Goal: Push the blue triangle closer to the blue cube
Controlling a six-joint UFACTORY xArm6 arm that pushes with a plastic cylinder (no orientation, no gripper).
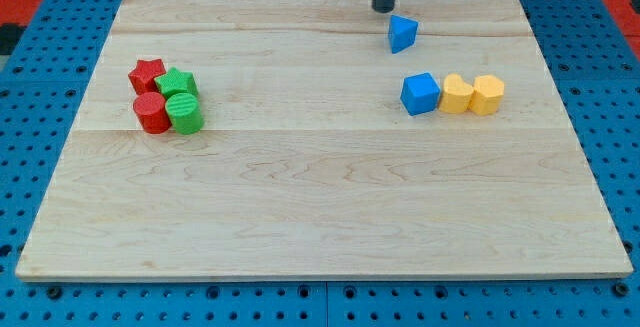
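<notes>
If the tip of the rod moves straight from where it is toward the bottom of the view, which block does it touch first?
Probably the blue triangle, just below and slightly right of my tip. The hit may be off-centre. The blue cube lies farther along.

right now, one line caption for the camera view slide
My tip sits just above-left of the blue triangle, with the blue cube below it.

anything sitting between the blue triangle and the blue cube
Nothing. In the camera view only bare wood separates the blue triangle from the blue cube below it. My tip sits just above-left of the triangle.
</notes>
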